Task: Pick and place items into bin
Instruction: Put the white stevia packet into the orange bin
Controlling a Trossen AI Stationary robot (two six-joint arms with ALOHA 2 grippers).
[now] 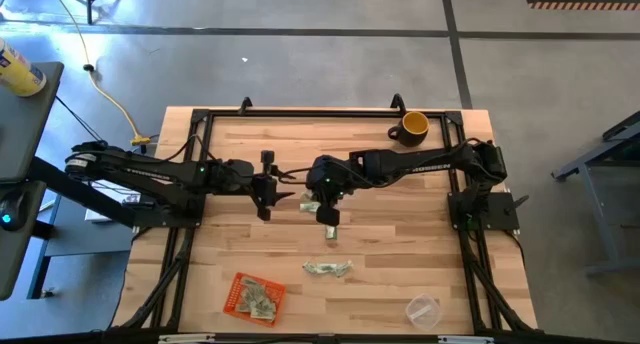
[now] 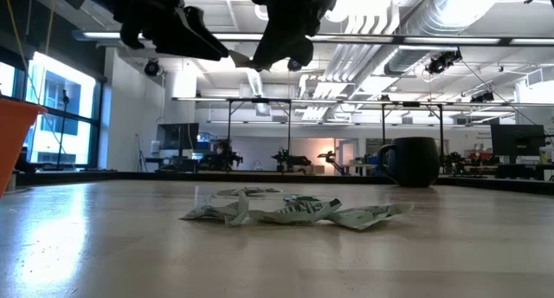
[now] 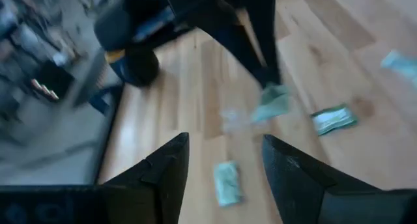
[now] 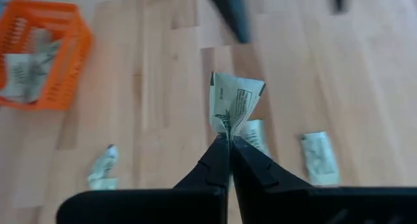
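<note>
Crumpled paper note (image 4: pixel 234 101), light, soft and best nipped at a folded edge, is pinched in the right hand (image 4: pixel 229 140) mid-frame above the desk (image 1: pixel 400 274), left hand (image 3: pixel 225 165) spread, orange bin (image 1: pixel 257 296) lower left.

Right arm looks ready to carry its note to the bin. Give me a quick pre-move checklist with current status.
1. Right gripper shut on a note: ok.
2. Left gripper open and holding nothing: ok.
3. Bin in view near the front-left, some notes already inside: ok.
4. Both grippers sit close together mid-table; clearance between them: cannot tell.
5. Loose notes lie between the right gripper and the bin; carry height over them: ok.
</note>
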